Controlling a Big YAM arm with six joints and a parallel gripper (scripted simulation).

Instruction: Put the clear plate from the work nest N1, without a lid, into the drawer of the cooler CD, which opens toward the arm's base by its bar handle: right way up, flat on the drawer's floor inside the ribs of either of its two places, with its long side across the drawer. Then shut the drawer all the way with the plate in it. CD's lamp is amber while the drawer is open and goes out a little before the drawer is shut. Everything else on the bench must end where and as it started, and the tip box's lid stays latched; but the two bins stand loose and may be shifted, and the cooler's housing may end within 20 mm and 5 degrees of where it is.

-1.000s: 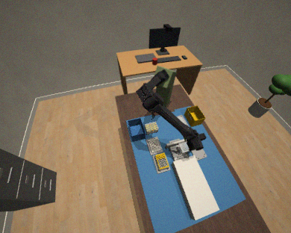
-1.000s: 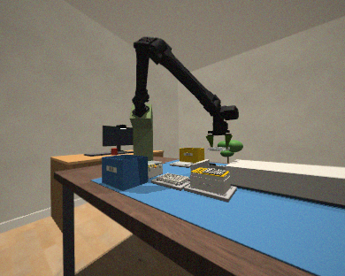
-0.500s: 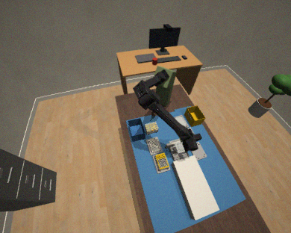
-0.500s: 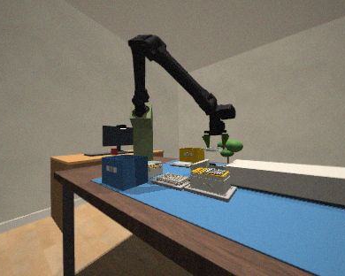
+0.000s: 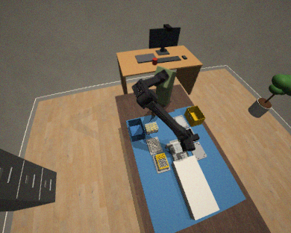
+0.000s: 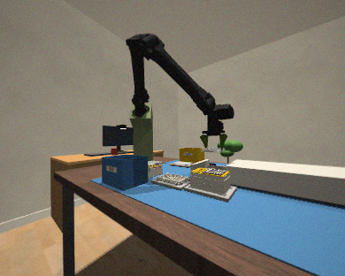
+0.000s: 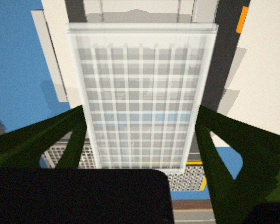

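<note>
On the left of the bench sits the blue bin (image 6: 123, 171), then the yellow-topped tip box (image 6: 210, 173) on its tray, and just beyond it the gripper (image 6: 213, 142) hangs in the air, green fingers clamped on the long edges of the clear plate (image 7: 141, 95), which rides level and well above the blue mat (image 6: 263, 221). To the right stretches the long white cooler CD (image 6: 298, 177); from the wrist view its open drawer (image 7: 226, 30) appears to lie under the plate, amber lamp (image 7: 242, 19) lit. So this looks like the carry-to-drawer step. Next, I judge, comes lining the plate's long side across the drawer, lowering it flat inside one ribbed place, then letting go
</note>
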